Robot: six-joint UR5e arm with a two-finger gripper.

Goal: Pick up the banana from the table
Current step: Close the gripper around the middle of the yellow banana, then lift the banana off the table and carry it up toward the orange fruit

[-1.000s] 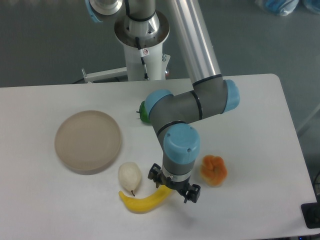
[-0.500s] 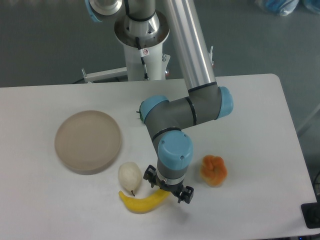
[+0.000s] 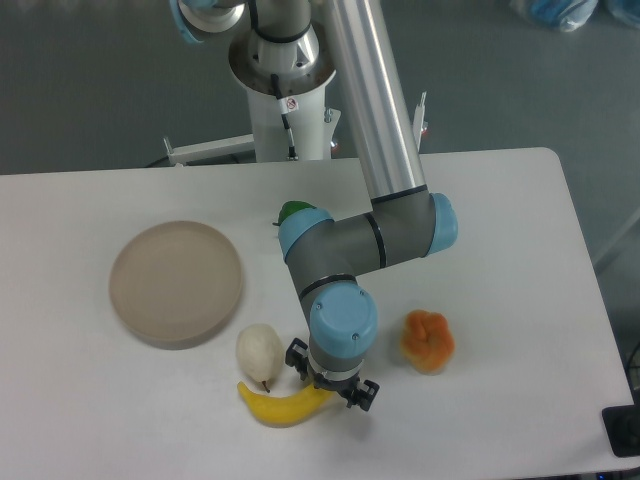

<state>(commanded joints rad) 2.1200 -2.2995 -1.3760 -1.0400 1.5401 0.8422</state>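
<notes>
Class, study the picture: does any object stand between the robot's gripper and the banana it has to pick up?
Nothing visible does. The gripper is right over the banana's right end. The pear-shaped fruit sits just above the banana's left end, and the orange pepper lies apart to the right.

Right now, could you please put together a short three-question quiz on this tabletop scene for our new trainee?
1. True or false: the banana lies on the round beige plate.
2. Which item lies nearest the banana's left end? A) the orange pepper B) the pale pear-shaped fruit C) the green item behind the arm
3. Fill in: the gripper is positioned over the banana's ____ end, as seen by the camera.

Key
1. False. It lies on the white table, in front of the plate and apart from it.
2. B. The pear-shaped fruit sits just above that end.
3. Right. The fingers are open, not shut on it.
</notes>
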